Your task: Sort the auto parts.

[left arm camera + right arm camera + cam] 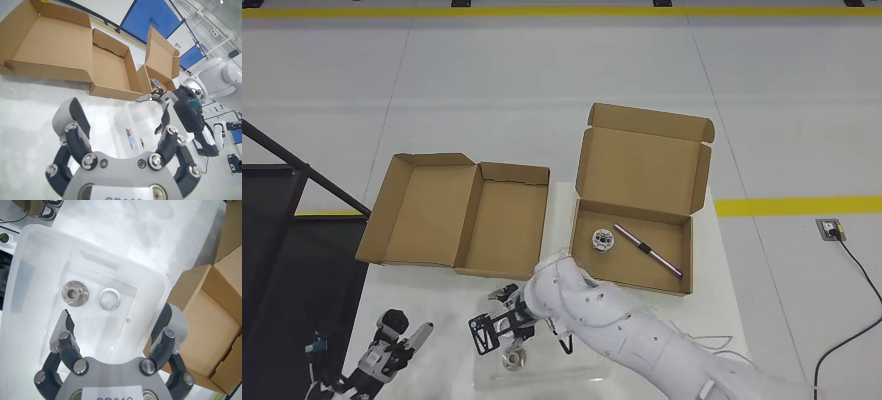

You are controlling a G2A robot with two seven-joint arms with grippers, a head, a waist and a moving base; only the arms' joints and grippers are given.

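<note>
Two parts, flange (75, 293) and ring (109, 298), in bin (90, 248) (right pincer (116, 309) spread above).

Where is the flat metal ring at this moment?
In the right wrist view, the flat metal ring lies on the floor of the clear plastic bin, just beside the flanged metal hub, ahead of the open right gripper.

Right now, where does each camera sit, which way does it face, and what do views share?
Top view: above the arms, looking down at the table, empty box and parts box; right arm and left gripper show.
Left wrist view: on that wrist, facing across the table to both boxes; own open fingers show, right gripper beyond.
Right wrist view: on that wrist, looking down into the clear bin at a hub and ring; own open fingers show.
Shared: all three show the clear bin.
</note>
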